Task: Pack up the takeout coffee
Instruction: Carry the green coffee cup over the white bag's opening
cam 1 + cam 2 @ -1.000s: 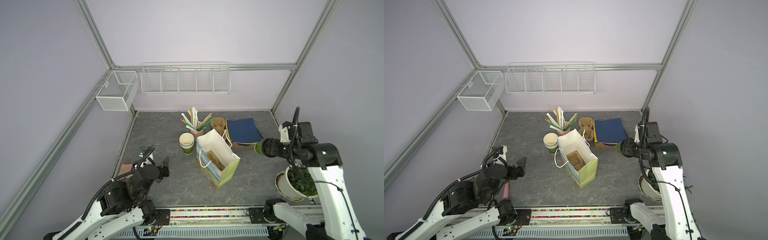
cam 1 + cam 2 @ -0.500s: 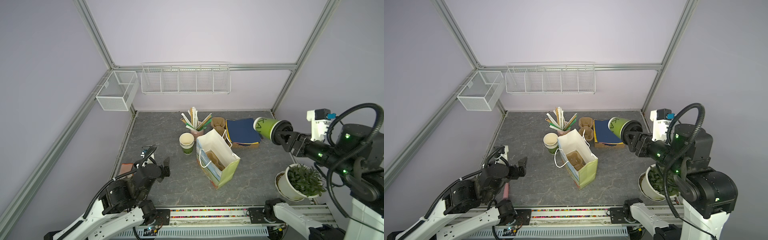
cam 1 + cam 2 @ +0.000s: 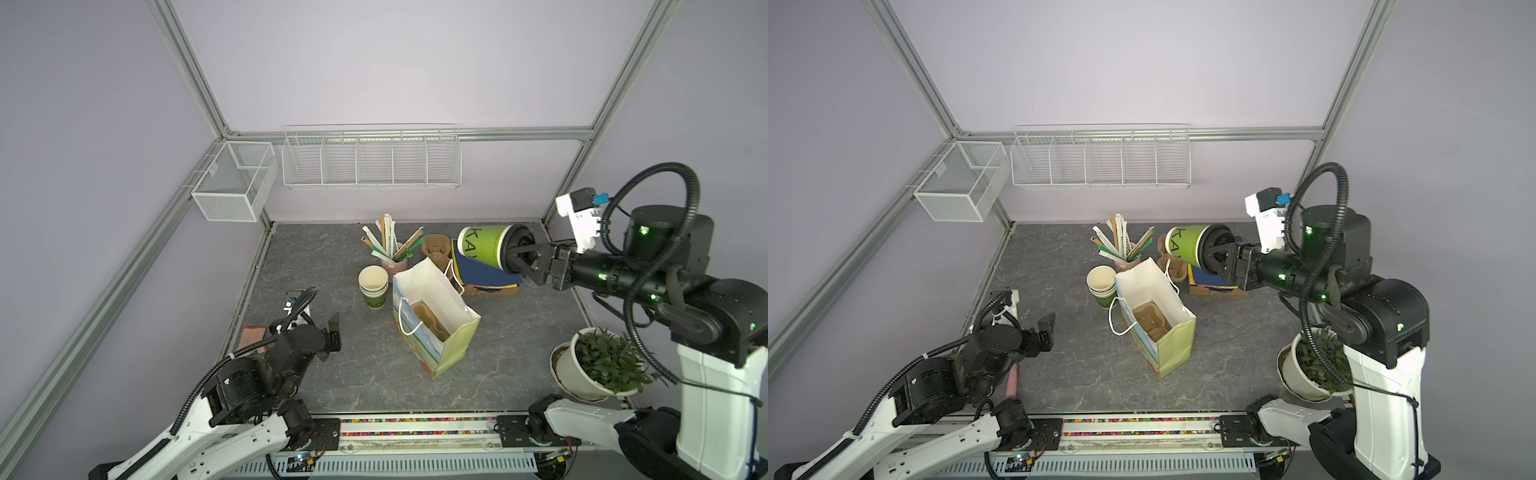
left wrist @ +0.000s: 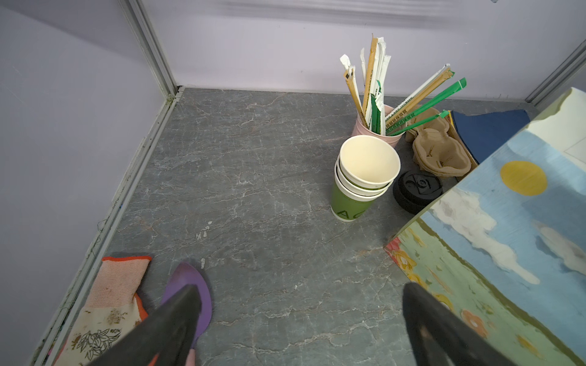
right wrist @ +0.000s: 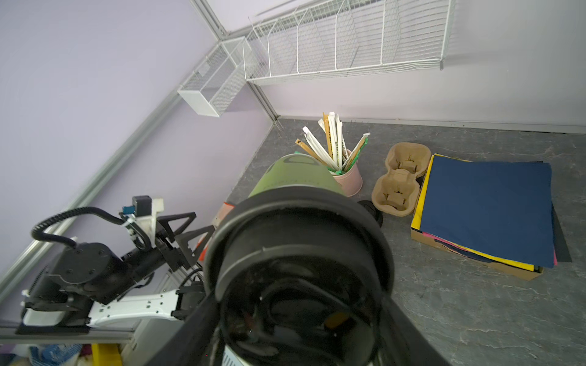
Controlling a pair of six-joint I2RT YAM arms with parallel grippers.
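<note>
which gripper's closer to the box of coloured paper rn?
Right. The right gripper, gripping the takeout coffee by its lid, hangs above the table right by the box of coloured paper. The left gripper sits open to the left of the paper bag.

Left fingers (image 4: 177,317) wide apart, low; right fingers (image 3: 528,248) in a sideways grip, aloft.

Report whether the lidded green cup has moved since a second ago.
Yes: the takeout coffee went left in a top view, from the right edge of the blue paper stack to its left edge.
</note>
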